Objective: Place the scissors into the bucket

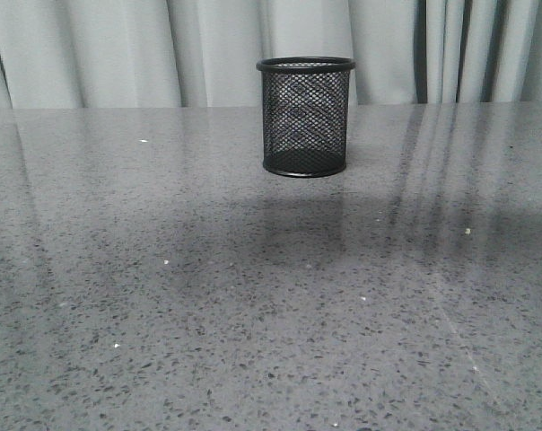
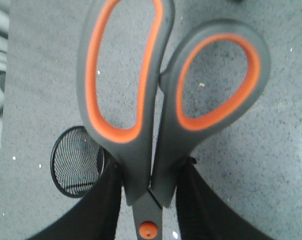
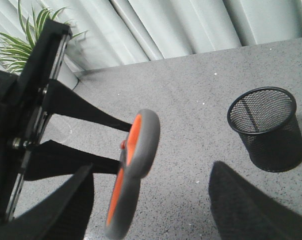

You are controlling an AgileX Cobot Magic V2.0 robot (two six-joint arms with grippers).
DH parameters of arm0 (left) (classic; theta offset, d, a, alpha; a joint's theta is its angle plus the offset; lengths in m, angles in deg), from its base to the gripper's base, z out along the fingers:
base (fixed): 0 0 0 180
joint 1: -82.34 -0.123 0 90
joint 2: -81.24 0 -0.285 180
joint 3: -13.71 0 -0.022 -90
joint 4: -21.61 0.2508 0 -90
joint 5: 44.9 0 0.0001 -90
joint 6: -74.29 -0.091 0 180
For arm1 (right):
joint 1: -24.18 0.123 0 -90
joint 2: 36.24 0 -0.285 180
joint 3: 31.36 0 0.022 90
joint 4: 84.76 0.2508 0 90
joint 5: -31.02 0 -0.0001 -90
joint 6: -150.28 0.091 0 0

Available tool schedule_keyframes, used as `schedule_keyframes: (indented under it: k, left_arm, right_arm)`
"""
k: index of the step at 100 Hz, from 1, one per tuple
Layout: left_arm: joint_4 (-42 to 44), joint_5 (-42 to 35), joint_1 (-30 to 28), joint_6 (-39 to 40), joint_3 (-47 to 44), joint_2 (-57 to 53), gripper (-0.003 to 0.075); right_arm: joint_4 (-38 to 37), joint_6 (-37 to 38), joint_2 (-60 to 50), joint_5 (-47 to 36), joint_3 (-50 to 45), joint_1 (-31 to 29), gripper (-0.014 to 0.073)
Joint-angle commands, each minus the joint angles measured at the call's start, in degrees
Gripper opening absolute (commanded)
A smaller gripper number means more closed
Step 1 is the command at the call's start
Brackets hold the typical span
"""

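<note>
Scissors (image 2: 156,115), unmarked, clamped in left gripper (image 2: 148,200) above table.

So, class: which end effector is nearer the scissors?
Left. The left end effector grips the scissors near the pivot; the right end effector is open, just beside the handles.

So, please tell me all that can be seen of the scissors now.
The scissors have two dark grey oval loop handles lined in orange, plastic by the look, and an orange pivot screw. They are closed, held in the air above the grey table, clamped near the pivot between the left gripper's black fingers. The blades are hidden. The scissors are not in the bucket.
</note>
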Motion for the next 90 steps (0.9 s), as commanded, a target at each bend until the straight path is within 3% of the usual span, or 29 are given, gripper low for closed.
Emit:
schedule_keyframes:
  k: [1, 42, 54, 66, 81, 90]
  left_arm:
    - [-0.61, -4.62, 1.40, 1.46, 1.85, -2.37, 0.0025]
    - [-0.29, -8.55, 4.87, 1.98, 1.85, -2.37, 0.0025]
    - [-0.57, -9.82, 5.48, 1.98, 1.85, -2.37, 0.0026]
    - [-2.53, -10.70, 5.51, 1.98, 1.85, -2.37, 0.0036]
    - [-6.13, -10.35, 5.51, 1.98, 1.85, -2.37, 0.0170]
    - [-6.28, -10.35, 5.51, 1.98, 1.85, -2.37, 0.0367]
  right_arm:
    - [2.01, -0.87, -0.34, -3.45, 2.02, 0.06, 0.0444]
    - [2.01, -0.87, -0.12, -4.10, 2.02, 0.06, 0.0436]
    - [2.01, -0.98, -0.12, -4.10, 2.02, 0.06, 0.0340]
    - [2.01, -2.16, -0.12, -4.00, 2.02, 0.06, 0.0161]
    - [2.01, -2.41, -0.12, -4.00, 2.02, 0.06, -0.0046]
    - [2.01, -2.38, -0.12, -4.00, 2.02, 0.06, -0.0071]
